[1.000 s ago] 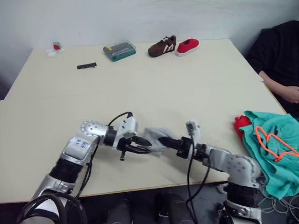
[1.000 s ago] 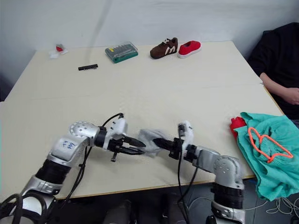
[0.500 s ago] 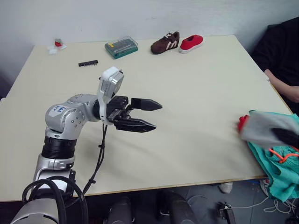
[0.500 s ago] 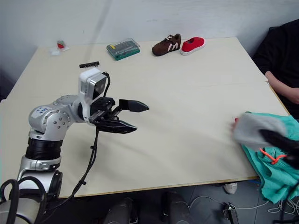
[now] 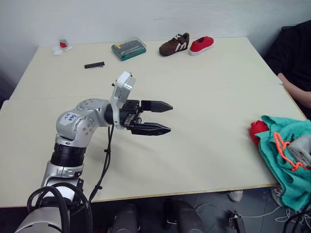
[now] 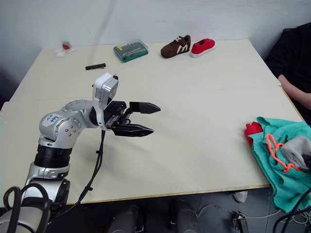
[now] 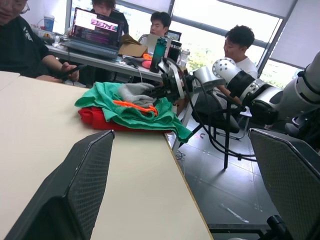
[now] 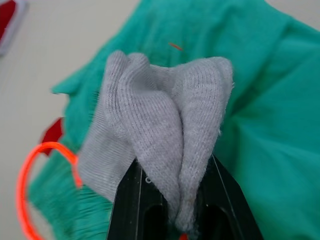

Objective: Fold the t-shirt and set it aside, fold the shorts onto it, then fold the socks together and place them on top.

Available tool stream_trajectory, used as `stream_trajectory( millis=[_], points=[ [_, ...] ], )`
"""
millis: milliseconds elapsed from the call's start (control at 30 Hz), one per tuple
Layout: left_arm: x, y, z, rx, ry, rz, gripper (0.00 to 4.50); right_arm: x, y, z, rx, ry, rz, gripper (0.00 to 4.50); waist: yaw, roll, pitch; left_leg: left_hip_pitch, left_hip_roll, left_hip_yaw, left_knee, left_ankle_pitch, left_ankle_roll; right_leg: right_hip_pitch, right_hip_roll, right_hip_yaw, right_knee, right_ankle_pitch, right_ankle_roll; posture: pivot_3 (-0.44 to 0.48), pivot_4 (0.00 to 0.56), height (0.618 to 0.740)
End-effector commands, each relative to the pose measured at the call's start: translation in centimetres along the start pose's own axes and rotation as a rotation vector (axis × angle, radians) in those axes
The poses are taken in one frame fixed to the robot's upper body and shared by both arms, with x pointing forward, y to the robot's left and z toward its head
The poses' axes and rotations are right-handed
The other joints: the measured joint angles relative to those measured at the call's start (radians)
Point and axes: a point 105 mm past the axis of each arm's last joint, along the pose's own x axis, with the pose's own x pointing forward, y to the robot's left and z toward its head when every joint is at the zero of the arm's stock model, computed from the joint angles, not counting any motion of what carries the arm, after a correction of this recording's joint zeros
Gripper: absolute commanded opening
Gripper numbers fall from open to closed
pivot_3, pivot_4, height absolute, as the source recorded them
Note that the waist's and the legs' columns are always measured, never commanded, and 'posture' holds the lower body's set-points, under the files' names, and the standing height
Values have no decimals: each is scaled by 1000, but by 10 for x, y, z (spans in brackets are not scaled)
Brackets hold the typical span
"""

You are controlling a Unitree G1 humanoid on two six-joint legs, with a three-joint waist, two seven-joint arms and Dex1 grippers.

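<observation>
Over the shorts (image 8: 260,100), right fingers (image 8: 137,200) pinch the socks (image 8: 160,125); left fingers (image 5: 155,106) spread wide.

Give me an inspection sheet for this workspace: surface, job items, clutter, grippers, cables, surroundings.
Surface: beige table, seam across the middle.
Job items: shorts lie over the t-shirt at the table's right edge; socks on the shorts.
Clutter: brown shoe, red shoe, bit case, black strip, small red-and-white item, all at the far edge.
Grippers: left gripper open, empty, above the table; right gripper shut on the socks.
Cables: black cable along the left arm.
Surroundings: person's arm at the right edge; seated people beyond.
</observation>
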Motion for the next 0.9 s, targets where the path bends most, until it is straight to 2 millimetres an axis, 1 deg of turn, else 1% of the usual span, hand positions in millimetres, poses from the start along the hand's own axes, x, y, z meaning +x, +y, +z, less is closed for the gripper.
stream_trajectory(
  millis=[33, 167, 200, 233, 267, 300, 333, 367, 467, 533, 633, 667, 700, 767, 800, 900],
  points=[
    [1, -5, 9, 49, 3, -7, 4500, 3, -13, -5, -14, -18, -30, 1102, -1, 0, 0, 0, 0, 0, 0, 0, 0, 0, 0, 0, 0, 0, 0, 0, 150, 740],
    [0, -4, 9, 54, 0, 15, 4500, -3, -12, -12, -31, -40, -14, 2521, 0, 0, 0, 1, 0, 0, 0, 0, 0, 1, 0, 0, 0, 0, 0, 0, 150, 740],
    [-1, -3, 8, 50, 0, 20, 4500, -10, -13, -12, -73, -42, -28, 2802, 0, 0, 0, 1, 1, 0, 0, 0, 0, 1, 0, 0, 0, 0, 0, 0, 150, 740],
    [-3, -2, 7, 41, 6, 24, 4500, -20, -14, -9, -111, -47, -35, 3195, 0, 2, -1, 1, 1, 0, 0, 0, 0, 1, 0, 0, 0, 0, 0, 0, 150, 740],
    [-4, -1, 7, 30, 13, 26, 4500, -32, -13, -7, -157, -49, -36, 3451, 0, 3, -1, 1, 0, 0, 0, 0, 0, 1, 0, 0, 0, 0, 0, 0, 150, 740],
    [-6, -1, 7, 19, 18, 26, 4500, -41, -12, -5, -198, -47, -34, 3839, 2, 3, -1, 1, 0, 0, -1, 0, -1, 1, 0, 0, 0, 0, 0, 0, 150, 740],
    [-8, 0, 7, 4, 22, 24, 4500, -52, -12, -3, -236, -39, -30, 4208, 2, 4, -1, 1, 1, 0, -1, -1, -1, 1, 0, 0, 0, 0, 1, 0, 150, 740],
    [-11, 1, 6, -9, 31, 29, 4500, -65, -13, -2, -300, -16, -33, 4483, 6, 6, 0, 1, 1, 0, -1, -1, -1, 1, 1, 0, 0, -1, 2, 0, 150, 740],
    [-23, 7, 0, -14, 75, 73, 4500, -103, -21, 1, -495, 50, -60, 4483, 10, 7, -1, 1, 0, 0, -2, -2, -1, 1, 0, 0, -1, -2, 3, 0, 150, 740],
    [-32, 7, -2, -23, 100, 83, 4500, -127, -26, 12, -612, 53, -66, 4483, 9, 8, -1, 1, 0, 0, -1, -3, 0, 1, 0, 0, -1, -2, 4, 0, 150, 740],
    [-48, -1, -1, -38, 139, 69, 4500, -159, -19, 27, -877, 59, 2, 4483, -2, 7, 0, 1, 1, 1, 0, -8, 5, 1, 1, 1, -2, -2, 4, 0, 150, 740],
    [-53, -5, 1, -47, 146, 54, 4500, -169, -14, 31, -933, 60, 35, 4483, -4, 7, 0, 1, 1, 1, 0, -9, 6, 1, 1, 1, -3, -2, 4, 0, 150, 740],
    [-59, -10, 4, -54, 147, 41, 4500, -176, -9, 40, -947, 41, 63, 4483, -4, 7, 0, 1, 1, 1, -1, -11, 4, 1, 2, 1, -5, -3, 4, 0, 150, 740],
    [-67, -11, 13, -37, 138, 53, 4500, -187, 0, 56, -918, 1, 101, 4483, -4, 6, 1, 1, 3, 0, -1, -11, 2, 3, 6, 2, -9, -2, 2, 0, 150, 740],
    [-69, -10, 17, -33, 132, 64, 4500, -190, 4, 60, -911, 1, 123, 4483, -4, 7, 1, 1, 3, 0, 0, -12, 2, 3, 6, 2, -9, -1, 2, 0, 150, 740],
    [-73, -7, 25, -34, 105, 86, 4500, -192, 11, 60, -912, 32, 184, 4483, 0, 6, 1, 2, 3, -1, 0, -10, 5, 3, 6, 3, -9, 0, -3, 0, 150, 740]
  ],
)
